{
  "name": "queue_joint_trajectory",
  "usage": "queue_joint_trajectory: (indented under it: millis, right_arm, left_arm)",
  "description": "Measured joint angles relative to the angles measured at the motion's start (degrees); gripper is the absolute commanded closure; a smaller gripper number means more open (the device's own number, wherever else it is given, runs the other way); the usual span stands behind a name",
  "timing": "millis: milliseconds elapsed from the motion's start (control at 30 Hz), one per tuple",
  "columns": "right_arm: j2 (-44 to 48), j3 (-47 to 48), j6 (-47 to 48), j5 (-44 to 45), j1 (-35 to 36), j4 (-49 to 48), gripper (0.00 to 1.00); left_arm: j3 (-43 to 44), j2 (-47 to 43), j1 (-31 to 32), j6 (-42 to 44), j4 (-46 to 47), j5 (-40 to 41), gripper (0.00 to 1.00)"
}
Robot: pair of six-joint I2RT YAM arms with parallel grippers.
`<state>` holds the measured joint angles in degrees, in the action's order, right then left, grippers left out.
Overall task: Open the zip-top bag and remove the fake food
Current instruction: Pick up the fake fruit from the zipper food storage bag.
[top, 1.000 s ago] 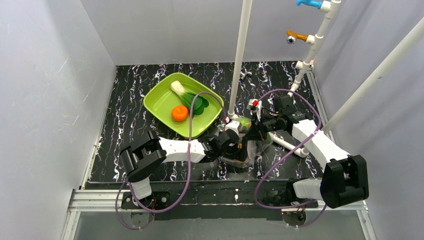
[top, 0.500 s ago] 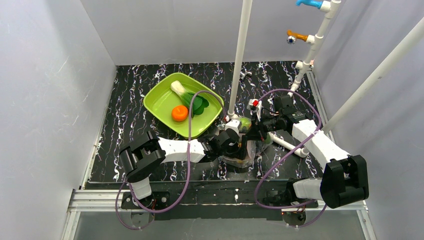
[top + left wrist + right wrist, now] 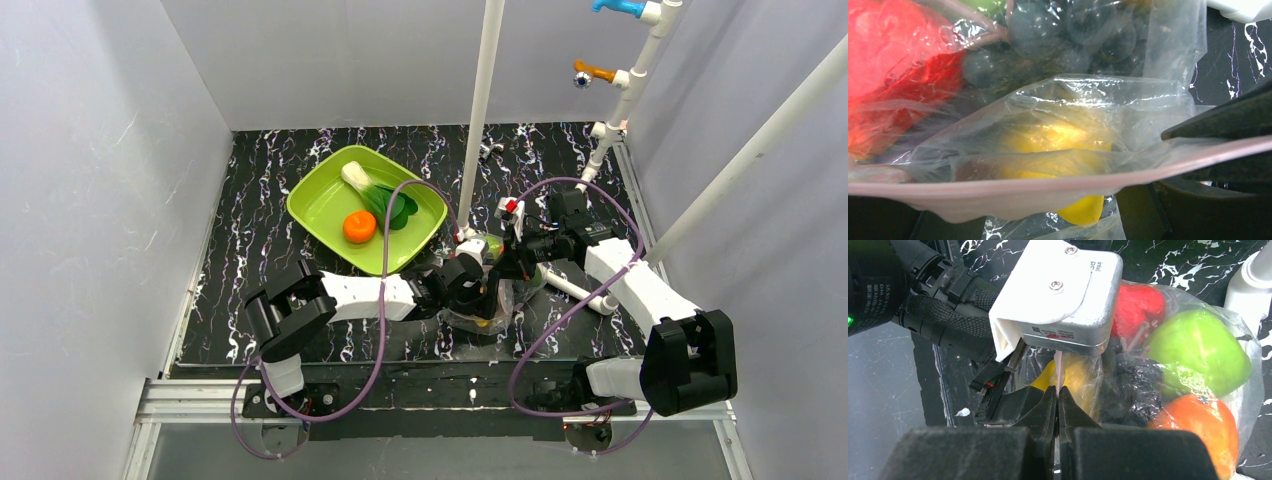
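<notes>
The zip-top bag [image 3: 492, 305] lies between both arms, its pinkish zip strip [image 3: 1058, 187] stretched across the left wrist view. My right gripper [image 3: 1058, 390] is shut on that strip, holding one lip of the bag up. My left gripper [image 3: 480, 293] is open and sits at the bag's mouth, jaws wide on either side of the yellow lemon [image 3: 1083, 212] without touching it. Inside the bag I see dark grapes [image 3: 1073, 35], a red fruit [image 3: 1138, 305], a green apple [image 3: 1198, 352] and an orange-red fruit [image 3: 1200, 427]. An orange [image 3: 359, 226] and a leafy green [image 3: 378, 196] lie outside it.
The lime-green tray [image 3: 325, 200] holding the orange and the leafy green stands behind and to the left of the bag. A white vertical pipe [image 3: 480, 110] rises just behind the grippers, and a slanted white pipe [image 3: 575, 287] lies by the right arm. Grey walls enclose the table.
My left gripper has edged a little to the right, further into the bag's mouth. My right gripper has held still with the strip pinched.
</notes>
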<state>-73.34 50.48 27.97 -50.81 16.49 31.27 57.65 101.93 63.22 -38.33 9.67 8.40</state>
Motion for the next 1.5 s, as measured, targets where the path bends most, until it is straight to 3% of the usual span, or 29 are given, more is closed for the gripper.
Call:
queue_joint_trajectory:
  millis: [67,167,300,500,867,1500]
  right_arm:
    - [-0.04,0.00,0.11,0.07,0.00,-0.02,0.99]
    - [-0.13,0.00,0.33,0.13,-0.02,-0.09,0.99]
    - [-0.17,0.07,0.55,0.13,-0.02,-0.04,0.99]
    - [-0.17,0.20,0.55,-0.55,0.00,0.13,0.99]
    - [-0.17,0.76,0.55,-3.32,0.46,0.35,0.99]
    - [-0.66,0.76,-0.04,-2.01,0.46,0.24,0.99]
  left_arm:
    - [0.22,0.09,-0.11,0.00,-0.35,-0.42,0.28]
    - [0.42,0.31,-0.20,-0.28,-0.46,-0.83,0.63]
    - [0.48,0.42,-0.39,-0.28,-0.28,-1.38,0.78]
    - [0.37,-1.09,-0.74,0.52,-2.10,-1.38,0.90]
    - [-2.93,-13.44,-1.29,2.64,-5.33,-0.52,1.00]
    - [-9.49,-24.13,-5.09,0.74,-2.62,-4.44,1.00]
